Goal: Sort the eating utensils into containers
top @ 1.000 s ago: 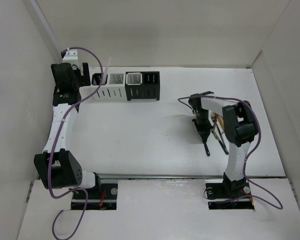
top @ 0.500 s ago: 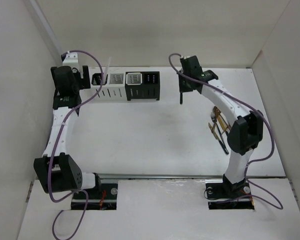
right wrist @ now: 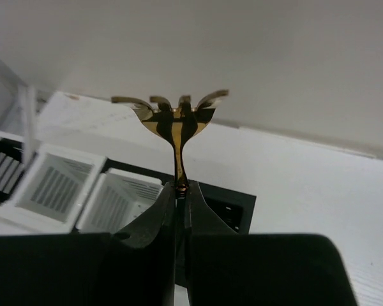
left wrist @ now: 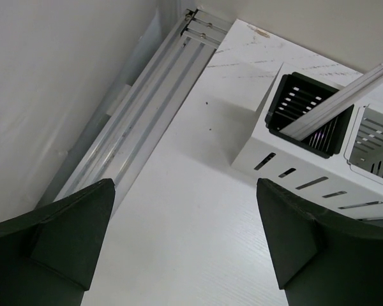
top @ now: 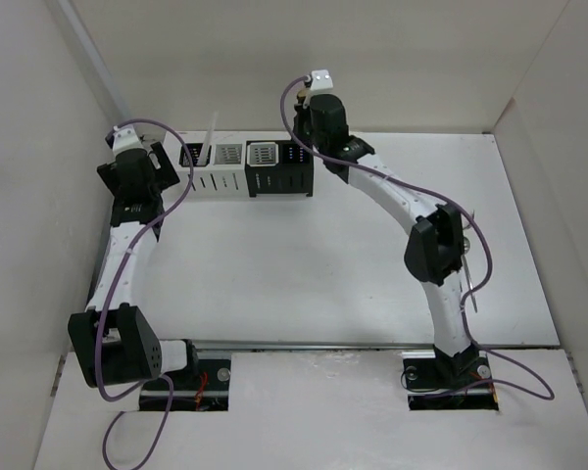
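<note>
We see a gold fork (right wrist: 177, 127) streaked with dark reflections, white caddies (top: 216, 183) and black caddies (top: 282, 181) patterned with slits, a whitish stick (left wrist: 345, 95), and purple cables (top: 176, 191).

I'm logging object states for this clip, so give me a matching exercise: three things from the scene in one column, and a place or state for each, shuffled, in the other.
Things:
1. gold fork
2. white stick
3. left gripper

States:
A. fingers apart, holding nothing
B. pinched by fingers of the right gripper, tines up
C. leaning in the end container

Pairs: 1-B, 2-C, 3-A.
</note>
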